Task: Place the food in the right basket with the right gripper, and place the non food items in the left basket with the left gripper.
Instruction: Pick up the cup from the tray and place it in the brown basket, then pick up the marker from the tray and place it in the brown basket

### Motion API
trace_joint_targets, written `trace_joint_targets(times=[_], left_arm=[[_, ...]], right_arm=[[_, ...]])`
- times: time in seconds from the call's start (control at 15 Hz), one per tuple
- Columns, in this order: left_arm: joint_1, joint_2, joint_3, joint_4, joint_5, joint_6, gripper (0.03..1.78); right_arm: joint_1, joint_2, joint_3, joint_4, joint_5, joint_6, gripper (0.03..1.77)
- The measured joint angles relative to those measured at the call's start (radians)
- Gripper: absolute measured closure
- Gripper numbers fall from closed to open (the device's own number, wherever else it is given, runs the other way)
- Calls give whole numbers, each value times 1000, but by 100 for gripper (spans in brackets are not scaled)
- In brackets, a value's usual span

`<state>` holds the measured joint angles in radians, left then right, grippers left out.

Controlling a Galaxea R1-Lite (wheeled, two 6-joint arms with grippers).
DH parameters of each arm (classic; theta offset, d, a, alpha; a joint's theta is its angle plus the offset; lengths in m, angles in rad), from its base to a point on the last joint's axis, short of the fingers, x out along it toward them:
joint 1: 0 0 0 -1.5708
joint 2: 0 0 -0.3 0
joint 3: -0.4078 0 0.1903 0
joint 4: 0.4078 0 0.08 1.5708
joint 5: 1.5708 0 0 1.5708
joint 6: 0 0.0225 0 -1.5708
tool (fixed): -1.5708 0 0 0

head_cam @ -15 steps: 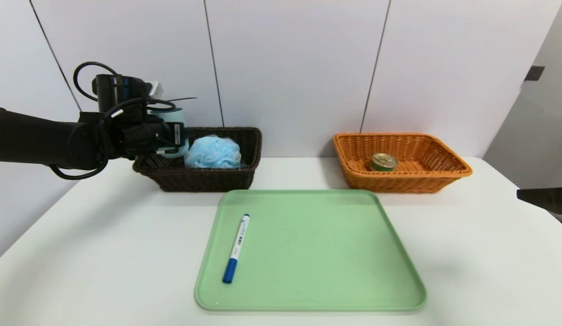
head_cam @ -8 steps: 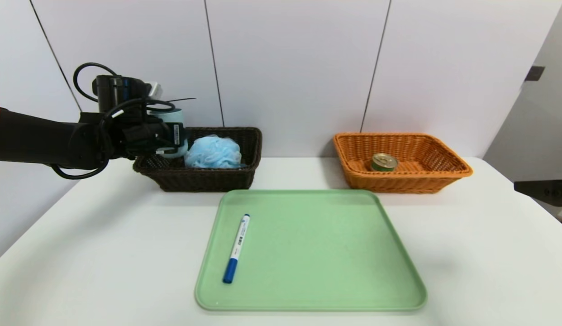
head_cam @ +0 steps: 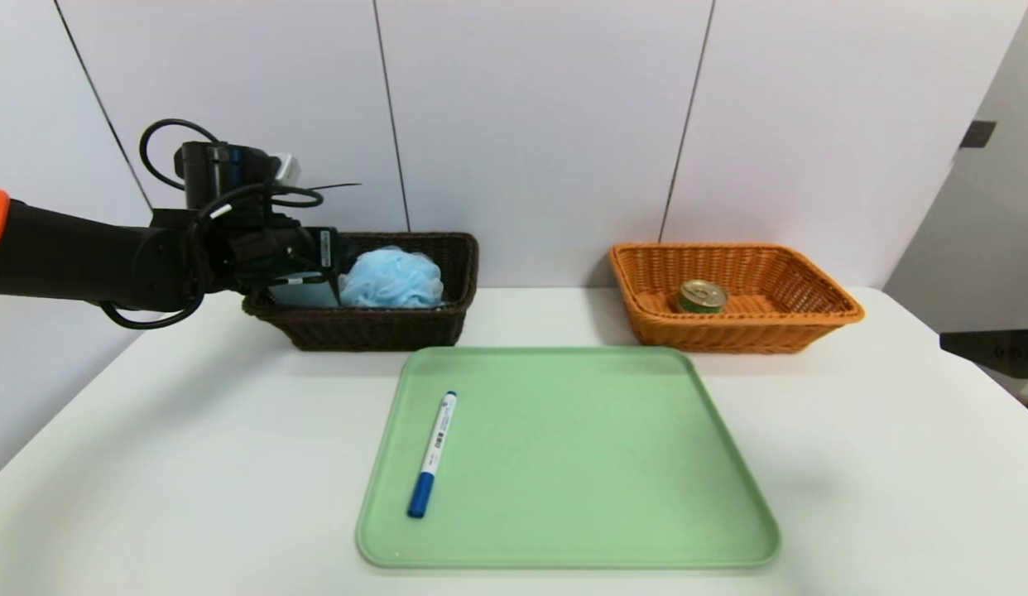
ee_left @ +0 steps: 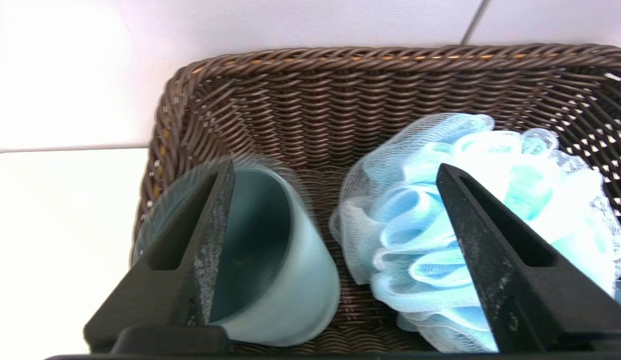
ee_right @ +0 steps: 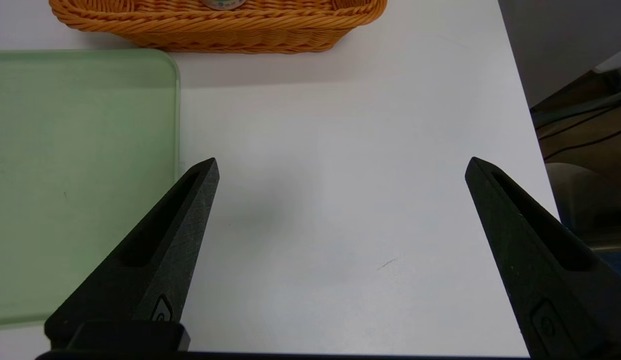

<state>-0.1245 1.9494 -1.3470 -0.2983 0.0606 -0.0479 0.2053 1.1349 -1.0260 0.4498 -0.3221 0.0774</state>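
Observation:
My left gripper (head_cam: 328, 265) (ee_left: 335, 167) hangs over the left basket (head_cam: 373, 327) (ee_left: 315, 95), open, its jaws wide apart. The grey-blue cup (head_cam: 303, 294) (ee_left: 285, 270) lies tilted and motion-blurred in that basket, beside one finger and free of the grip. The light-blue bath puff (head_cam: 391, 279) (ee_left: 405, 220) rests next to it. The white marker with a blue cap (head_cam: 432, 454) lies on the green tray (head_cam: 580, 463). The tin can (head_cam: 701, 295) sits in the right basket (head_cam: 729, 335) (ee_right: 215, 30). My right gripper (ee_right: 340, 161) is open and empty over the table's right side.
The green tray (ee_right: 65, 175) lies mid-table between the two baskets, nearer the front. A white wall stands close behind both baskets. The table's right edge (ee_right: 528, 125) runs just beyond my right gripper.
My left gripper opened and let go of the cup, which dropped from between the fingers down into the left basket. The right arm barely moved.

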Motion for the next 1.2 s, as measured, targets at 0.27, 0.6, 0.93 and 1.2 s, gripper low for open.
trace_joint_targets(times=[0.27,0.6,0.93,1.2], left_arm=[[-1,-33,-13,0,2,16,26],[-32,-199,-127,201,-6,103,19],[-96,-318,-250,506,-24,106,15],[-201,-388,-364,800,-14,99,14]], right_arm=[[0,-1,4,3,0,0,10],[-6,-3,13,1,0,0,10],[-6,0,17,1,1,0,10],[-6,4,18,0,2,0,10]])
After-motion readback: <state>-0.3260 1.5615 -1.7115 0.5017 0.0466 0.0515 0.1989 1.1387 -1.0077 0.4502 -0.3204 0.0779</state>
